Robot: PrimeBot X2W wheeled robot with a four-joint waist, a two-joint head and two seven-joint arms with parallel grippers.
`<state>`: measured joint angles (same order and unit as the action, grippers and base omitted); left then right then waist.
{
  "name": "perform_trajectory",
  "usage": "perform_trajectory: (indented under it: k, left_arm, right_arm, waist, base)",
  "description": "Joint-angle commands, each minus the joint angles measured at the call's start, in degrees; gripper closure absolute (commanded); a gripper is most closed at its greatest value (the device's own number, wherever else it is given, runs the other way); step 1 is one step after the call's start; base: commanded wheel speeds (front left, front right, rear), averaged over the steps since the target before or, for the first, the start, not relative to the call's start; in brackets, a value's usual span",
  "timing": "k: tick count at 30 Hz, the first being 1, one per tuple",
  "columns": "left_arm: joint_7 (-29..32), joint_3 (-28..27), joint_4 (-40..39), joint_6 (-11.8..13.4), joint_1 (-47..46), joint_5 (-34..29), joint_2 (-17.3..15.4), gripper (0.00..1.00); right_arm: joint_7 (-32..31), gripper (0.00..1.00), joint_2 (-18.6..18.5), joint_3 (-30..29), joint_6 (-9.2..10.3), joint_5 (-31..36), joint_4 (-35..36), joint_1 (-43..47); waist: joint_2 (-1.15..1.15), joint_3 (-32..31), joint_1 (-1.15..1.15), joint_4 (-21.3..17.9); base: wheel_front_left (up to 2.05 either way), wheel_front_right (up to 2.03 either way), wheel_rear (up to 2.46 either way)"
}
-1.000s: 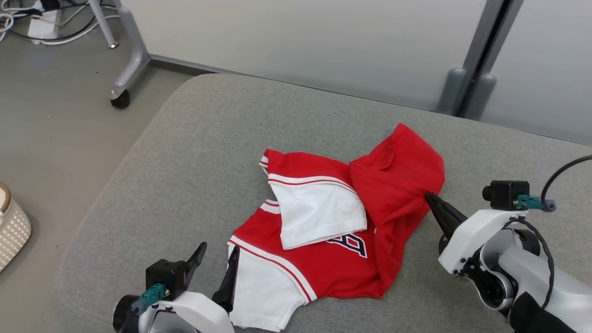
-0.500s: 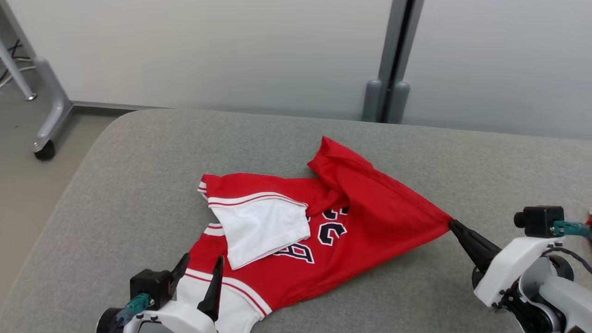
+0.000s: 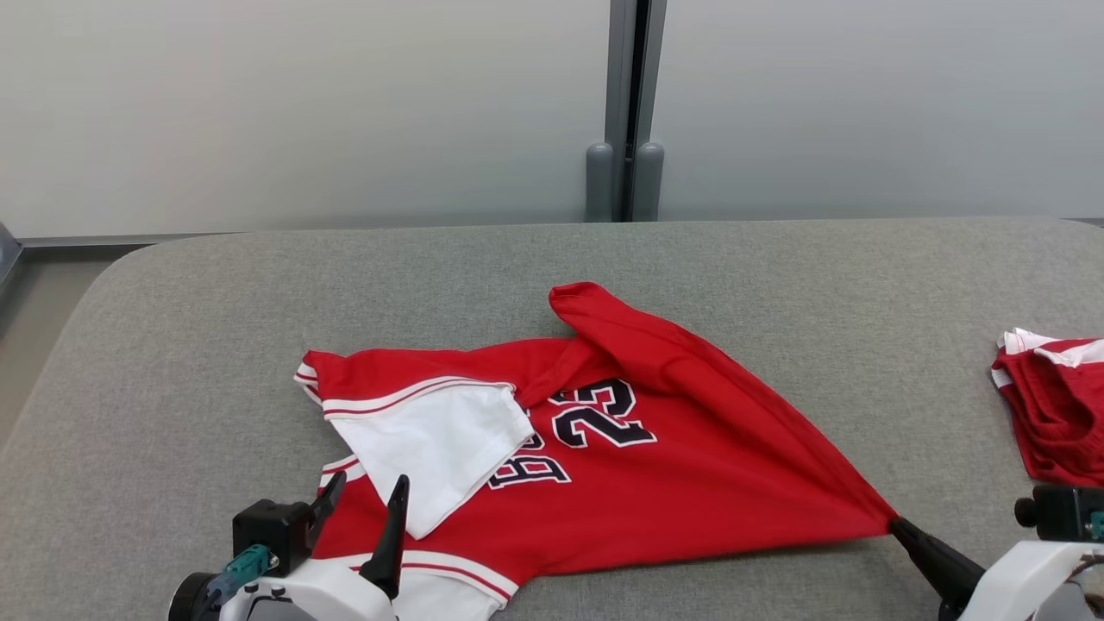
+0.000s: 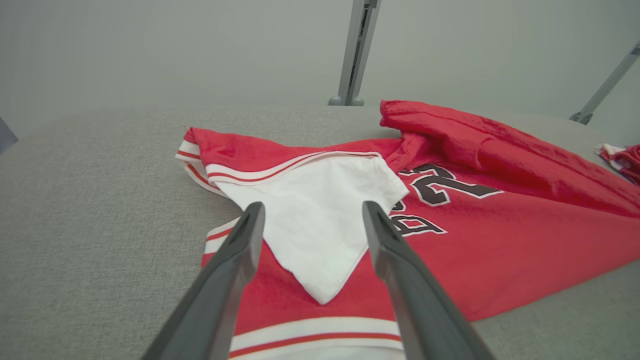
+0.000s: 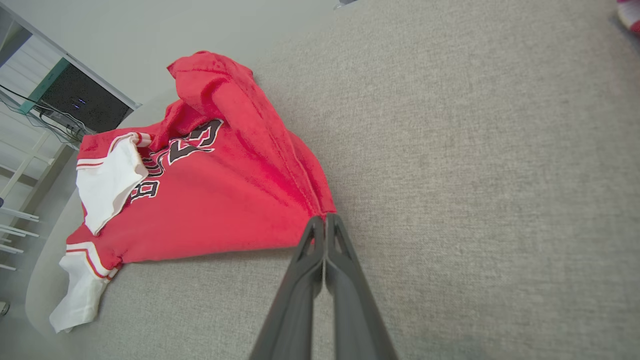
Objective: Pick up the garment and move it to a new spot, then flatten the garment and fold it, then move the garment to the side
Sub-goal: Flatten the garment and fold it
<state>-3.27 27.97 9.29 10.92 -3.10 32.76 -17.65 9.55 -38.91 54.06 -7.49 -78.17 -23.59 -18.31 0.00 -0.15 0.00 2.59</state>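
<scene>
Red jersey (image 3: 673,483) lies spread but rumpled in the middle of the grey padded tabletop (image 3: 216,345), drawn to a taut point at its right corner. The right pincer (image 3: 901,528) is clamped tight on that corner, low over the cloth surface. The left pincer (image 3: 369,483) hovers with its fingers spread wide and holds nothing, just above the near shoulder and the white sleeve (image 3: 431,448) that is folded over the chest. The step in hand looks like dragging and flattening. To do it well, the pull should run low and level along the tabletop, so the cloth slides rather than lifts and the thick fold along the far edge comes open. The left pincer would best take the near left shoulder and draw against the right one, then lay the sleeve out. The drag should stop short of the second red garment (image 3: 1052,414) at the far right, well apart for now. On the chest, sideways in the head view, the number 23 (image 3: 599,414) reads clearly in dark figures edged white. Beneath it is a word starting with B, its remainder hidden by the sleeve.
</scene>
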Motion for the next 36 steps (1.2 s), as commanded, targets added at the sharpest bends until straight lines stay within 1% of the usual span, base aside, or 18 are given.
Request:
perform_trajectory:
  k: [1, 5, 6, 7, 8, 12, 15, 19, 22, 23, 28, 31, 36]
  left_arm:
    - [0.1, 0.0, -0.2, 0.2, 0.0, 0.2, -0.5, 0.00]
    - [0.6, 0.2, -0.4, 0.2, -0.1, 0.3, -0.7, 0.00]
    - [0.6, 0.3, -0.4, 0.2, 0.0, 0.3, -0.7, 0.00]
    - [0.6, 0.4, -0.4, 0.3, 0.0, 0.3, -0.7, 0.00]
    - [0.6, 0.5, -0.5, 0.3, 0.0, 0.3, -0.7, 0.00]
    - [0.8, 0.7, -0.3, 0.1, 0.0, 0.4, -0.8, 0.00]
    - [0.6, 0.8, -0.4, 0.1, 0.1, 0.4, -0.8, 0.00]
    - [0.7, 1.2, -0.5, 0.0, -0.2, 0.5, -0.7, 0.00]
    - [0.8, 1.6, -0.6, -0.1, -1.0, 0.3, -0.3, 0.00]
    - [0.8, 1.6, -0.6, -0.1, -1.0, 0.3, -0.3, 0.00]
    - [0.2, 2.3, -0.2, -0.4, -2.7, -0.1, 1.2, 0.00]
    - [-0.5, 2.9, 0.7, -0.8, -3.7, 0.1, 2.3, 0.00]
    - [-2.1, 3.6, 2.9, -1.8, -5.5, 0.3, 4.4, 0.00]
  right_arm:
    - [-0.8, 1.00, -0.2, -0.5, -0.01, -0.5, -0.7, 1.5]
    - [-2.8, 1.00, 0.1, -1.6, -0.01, -1.2, -2.0, 4.6]
    - [-3.6, 0.90, 0.1, -1.7, -0.01, -1.1, -2.6, 5.1]
    - [-3.7, 0.29, 0.2, -2.1, 0.00, -0.5, -2.6, 5.2]
    - [-2.7, 0.00, 0.3, -3.1, 0.00, 0.0, -2.2, 4.8]
    - [0.7, 0.00, 0.2, -6.6, -0.06, 2.8, -0.2, 3.8]
    - [2.2, 0.00, 0.2, -9.1, -0.06, 6.2, 2.0, 2.8]
    - [1.1, 0.00, 2.6, -11.3, -0.06, 10.4, 3.4, -0.2]
    - [-1.5, 0.00, 4.8, -12.3, -0.06, 13.6, 2.8, -4.4]
    - [-1.5, 0.00, 4.8, -12.3, -0.06, 13.6, 2.8, -4.4]
    - [-7.3, 0.00, 8.3, -12.3, -0.06, 17.8, 1.1, -13.5]
    - [-11.6, 0.00, 9.9, -11.0, -0.06, 19.6, -1.4, -19.0]
    - [-17.9, 0.00, 11.8, -8.1, -0.05, 21.0, -7.6, -26.8]
  waist:
    - [0.00, 0.0, 0.00, -0.3]
    - [0.00, -0.2, 0.00, -0.3]
    - [0.00, -0.2, 0.00, -0.2]
    - [0.00, -0.3, 0.00, -0.1]
    - [0.00, -0.3, 0.00, 0.0]
    - [0.00, -0.7, 0.00, 1.0]
    - [0.00, -0.9, 0.00, 2.1]
    - [0.00, -0.5, 0.00, 3.7]
    - [0.00, 0.4, 0.00, 5.4]
    - [0.00, 0.4, 0.00, 5.4]
    - [0.00, 3.6, 0.00, 9.3]
    - [0.00, 5.5, 0.00, 12.0]
    - [0.00, 8.7, 0.00, 16.4]
  base:
    - [0.00, 0.00, 0.00]
    - [0.00, 0.00, 0.00]
    - [0.00, 0.00, 0.00]
    - [0.00, 0.00, 0.00]
    - [0.00, 0.00, 0.00]
    - [0.00, 0.00, 0.00]
    - [0.00, 0.00, 0.00]
    - [0.00, 0.00, 0.00]
    - [0.00, 0.00, 0.00]
    - [0.00, 0.00, 0.00]
    - [0.00, 0.00, 0.00]
    - [0.00, 0.00, 0.00]
    - [0.00, 0.00, 0.00]
